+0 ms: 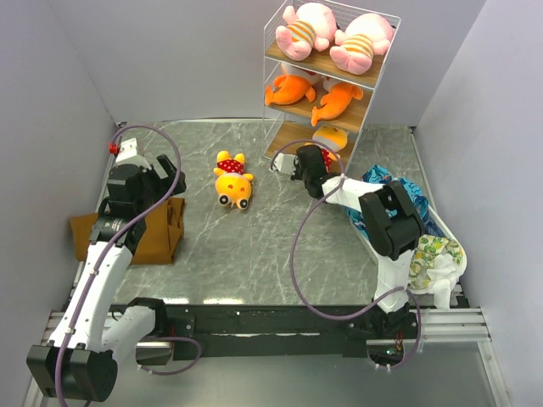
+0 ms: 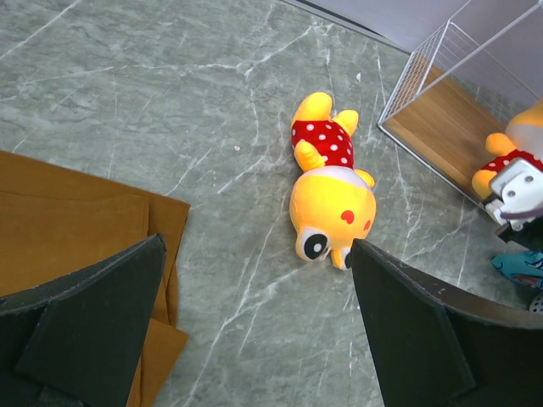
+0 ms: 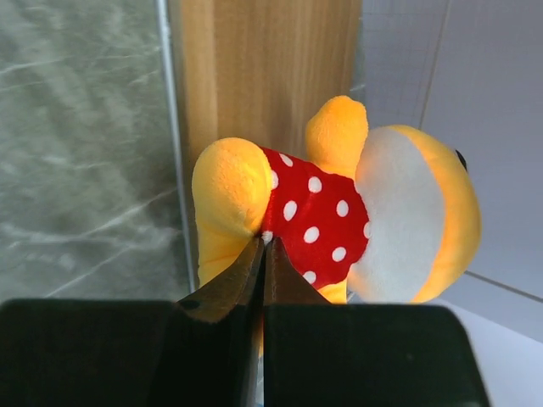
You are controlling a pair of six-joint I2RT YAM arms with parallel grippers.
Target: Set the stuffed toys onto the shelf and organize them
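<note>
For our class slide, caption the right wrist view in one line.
Right gripper pinching a yellow polka-dot toy at the wooden shelf board.

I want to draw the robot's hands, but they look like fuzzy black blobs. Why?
Right wrist view: the right gripper sits close to the lens, dark and soft-edged, while the pinched yellow toy behind is sharper. Left wrist view: the left gripper looks shadowy too, but the loose yellow toy is crisp.

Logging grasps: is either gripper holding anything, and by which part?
The right gripper pinches the yellow toy at the shelf by its polka-dot shirt hem; the left gripper is open, empty.
</note>
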